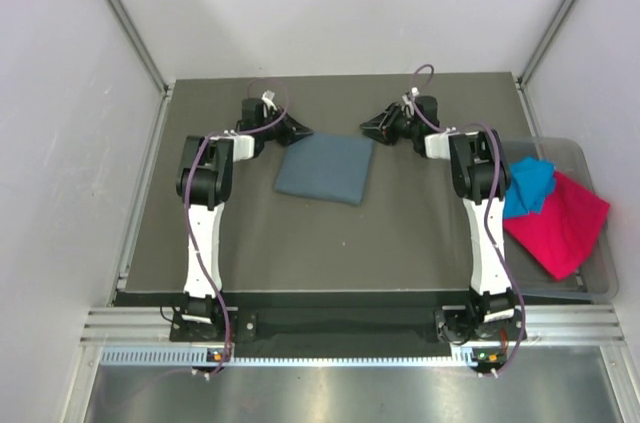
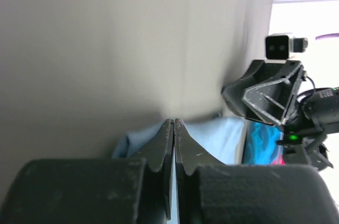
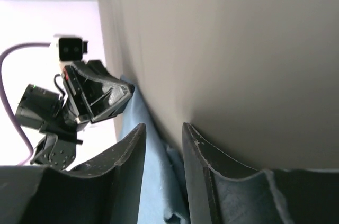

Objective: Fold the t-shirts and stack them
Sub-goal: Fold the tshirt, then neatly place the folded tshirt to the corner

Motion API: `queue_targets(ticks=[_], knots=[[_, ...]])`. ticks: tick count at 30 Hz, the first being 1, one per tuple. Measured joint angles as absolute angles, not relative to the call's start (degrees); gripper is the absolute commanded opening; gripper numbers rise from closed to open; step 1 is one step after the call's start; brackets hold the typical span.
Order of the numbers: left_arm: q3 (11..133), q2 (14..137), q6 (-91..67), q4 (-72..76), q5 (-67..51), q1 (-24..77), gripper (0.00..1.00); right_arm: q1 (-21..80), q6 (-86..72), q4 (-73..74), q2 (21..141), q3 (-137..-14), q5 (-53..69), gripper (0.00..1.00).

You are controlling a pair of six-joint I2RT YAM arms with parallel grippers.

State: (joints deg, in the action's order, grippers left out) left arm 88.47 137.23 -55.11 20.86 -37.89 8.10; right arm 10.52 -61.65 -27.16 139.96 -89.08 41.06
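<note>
**Table** (image 1: 300, 243): dark grey, matte and flat.

**Clear plastic tub** (image 1: 603, 268): sits at the table's right edge. It is rigid, translucent and rectangular with rounded corners, and it holds two tees.

**Magenta-pink t-shirt** (image 1: 562, 228): soft cloth lying unfolded in the tub, loosely spread and creased.

**Turquoise t-shirt** (image 1: 530, 186): a crumpled heap at the tub's far end, lying partly over the magenta one.

**Slate-blue t-shirt** (image 1: 326, 170): lies mid-table, well apart from the tub. It is folded into a compact, slightly skewed rectangle with a smooth top and soft, rounded edges.

**Left gripper** (image 2: 174, 124): at the folded tee's far-left corner. Its black, tapered jaws are pressed together. Whether any cloth is pinched between them cannot be told.

**Right gripper** (image 3: 163, 128): just beside the far-right corner. Its jaws stand apart with a narrow gap, and blue cloth shows beyond the gap rather than clamped in it.

**Step in hand (judged):** the slate-blue tee looks fully folded and the arms are finishing at its far edge. Two tees remain.

**Next move (judged):** free both arms from the folded tee without dragging it. Then reach into the tub, pinch one limp tee, most likely the turquoise one on top, and lay it flat on the table.
</note>
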Motion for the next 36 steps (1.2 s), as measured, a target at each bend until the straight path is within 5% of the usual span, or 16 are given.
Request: queue_targets(ticks=[4, 14, 25, 36], knots=[[93.8, 139.6, -53.5, 17.0, -37.7, 7.0, 0.13, 9.1, -59.9, -21.1, 140.7, -93.5, 39.9, 0.37], [100.1, 131.7, -38.7, -9.0, -27.2, 4.1, 0.27, 6.1, -42.1, 11.3, 135.5, -103.5, 33.8, 0.66], [63.8, 84.6, -37.4, -17.6, -24.7, 9.3, 0.28, 6.9, -30.5, 18.4, 108.1, -76.3, 35.0, 0.76], [41.3, 62.2, -51.2, -19.8, -23.0, 23.9, 0.28, 11.6, -29.2, 10.3, 116.4, -75.3, 41.8, 0.78]])
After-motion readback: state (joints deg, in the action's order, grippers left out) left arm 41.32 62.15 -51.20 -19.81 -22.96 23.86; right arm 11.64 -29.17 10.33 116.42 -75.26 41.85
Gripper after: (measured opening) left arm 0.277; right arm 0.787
